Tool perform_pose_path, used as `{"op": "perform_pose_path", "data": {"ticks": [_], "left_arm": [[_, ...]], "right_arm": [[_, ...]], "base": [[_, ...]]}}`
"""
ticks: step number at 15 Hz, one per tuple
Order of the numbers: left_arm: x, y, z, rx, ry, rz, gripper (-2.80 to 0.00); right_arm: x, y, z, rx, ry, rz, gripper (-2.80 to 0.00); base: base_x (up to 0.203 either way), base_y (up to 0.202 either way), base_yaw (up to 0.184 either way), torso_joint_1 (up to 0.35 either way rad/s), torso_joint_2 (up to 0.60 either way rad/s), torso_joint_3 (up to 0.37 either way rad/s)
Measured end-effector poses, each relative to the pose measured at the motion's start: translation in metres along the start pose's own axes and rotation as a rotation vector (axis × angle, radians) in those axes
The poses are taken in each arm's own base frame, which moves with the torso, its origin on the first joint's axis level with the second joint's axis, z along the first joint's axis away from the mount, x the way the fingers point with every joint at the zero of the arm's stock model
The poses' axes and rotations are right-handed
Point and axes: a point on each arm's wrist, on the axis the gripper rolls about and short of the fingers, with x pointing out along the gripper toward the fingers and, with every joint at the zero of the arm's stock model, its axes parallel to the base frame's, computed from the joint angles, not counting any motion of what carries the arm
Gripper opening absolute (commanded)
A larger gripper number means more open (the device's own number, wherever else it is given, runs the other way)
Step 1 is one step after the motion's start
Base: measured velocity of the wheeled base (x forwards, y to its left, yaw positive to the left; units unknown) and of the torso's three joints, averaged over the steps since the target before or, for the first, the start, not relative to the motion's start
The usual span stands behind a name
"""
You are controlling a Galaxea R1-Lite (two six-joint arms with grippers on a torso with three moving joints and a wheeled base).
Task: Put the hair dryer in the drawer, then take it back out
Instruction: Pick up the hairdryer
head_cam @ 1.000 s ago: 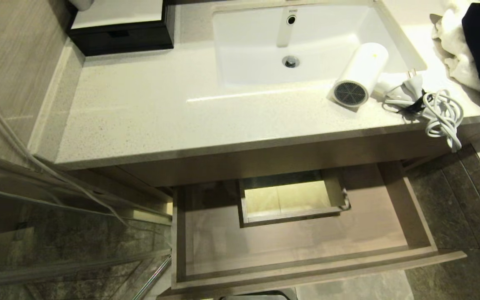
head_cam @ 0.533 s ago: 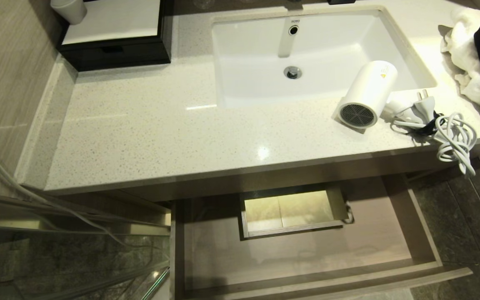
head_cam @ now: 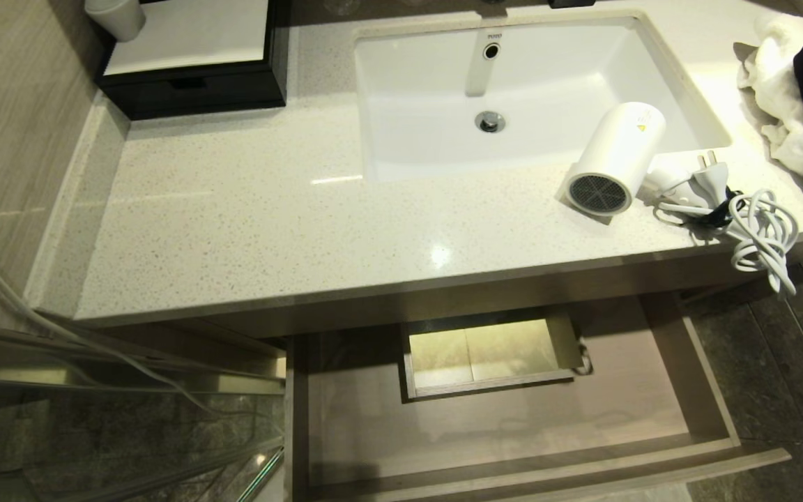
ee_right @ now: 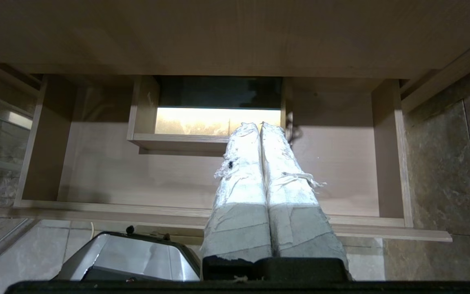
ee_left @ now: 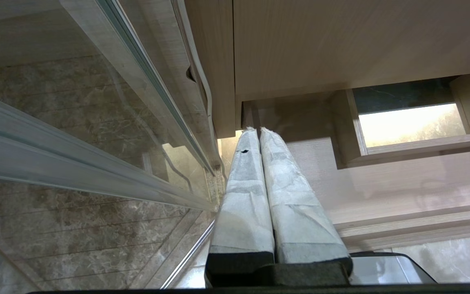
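The white hair dryer (head_cam: pixel 614 160) lies on the speckled counter at the sink's right front corner, its dark grille facing me and its bundled white cord (head_cam: pixel 757 226) trailing over the counter edge. Below, the wood-grain drawer (head_cam: pixel 513 425) stands pulled open and holds nothing; its boxed cutout (head_cam: pixel 486 354) sits at the rear centre. Neither arm shows in the head view. My left gripper (ee_left: pixel 257 130) is shut and empty, low near the drawer's (ee_left: pixel 402 183) left end by a glass panel. My right gripper (ee_right: pixel 259 124) is shut and empty, in front of the open drawer (ee_right: pixel 137 179).
A white sink (head_cam: pixel 513 90) fills the counter's back. A black box (head_cam: pixel 192 77) stands at the back left, with a white cup (head_cam: pixel 116 15) on top of it. White and dark cloth (head_cam: pixel 799 90) lies at the right edge. A glass shower panel (head_cam: pixel 95 432) stands left of the drawer.
The whole head view has shifted downward in the picture, so more of the counter's back shows. The camera has moved. The hair dryer and drawer have kept their places.
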Motion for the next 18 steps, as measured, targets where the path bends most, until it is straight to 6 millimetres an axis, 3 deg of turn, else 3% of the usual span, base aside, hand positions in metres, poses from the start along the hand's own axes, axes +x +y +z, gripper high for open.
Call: {"op": "perform_pose_path", "data": {"ticks": [6,7,8,9,11,13,15,18], "left_arm": [[0.000,0.000,0.000,0.001,0.000,0.000,-2.80],[0.000,0.000,0.000,0.001,0.000,0.000,-2.80],[0.000,0.000,0.000,0.001,0.000,0.000,-2.80],[0.000,0.000,0.000,0.001,0.000,0.000,-2.80],[0.000,0.000,0.000,0.001,0.000,0.000,-2.80],[0.000,0.000,0.000,0.000,0.001,0.000,-2.80],[0.000,0.000,0.000,0.000,0.001,0.000,-2.80],[0.000,0.000,0.000,0.000,0.000,0.000,-2.80]], "right_arm": [[-0.001,0.000,0.000,0.006,0.034,0.003,-2.80],[-0.004,-0.001,0.011,0.010,0.053,0.002,-2.80],[-0.007,-0.002,0.027,0.014,0.077,0.002,-2.80],[-0.012,-0.004,0.058,0.018,0.066,0.002,-2.80],[-0.027,-0.009,0.137,0.024,0.002,0.003,-2.80],[-0.039,-0.013,0.197,0.024,-0.036,0.007,-2.80],[-0.037,-0.016,0.228,0.016,0.014,0.020,-2.80],[0.002,-0.018,0.233,-0.001,0.195,-0.019,-2.80]], "base": [[0.000,0.000,0.000,0.000,0.00,0.000],[0.000,0.000,0.000,0.000,0.00,0.000],[0.000,0.000,0.000,0.000,0.00,0.000],[0.000,0.000,0.000,0.000,0.00,0.000],[0.000,0.000,0.000,0.000,0.00,0.000],[0.000,0.000,0.000,0.000,0.00,0.000],[0.000,0.000,0.000,0.000,0.00,0.000],[0.000,0.000,0.000,0.000,0.00,0.000]]}}
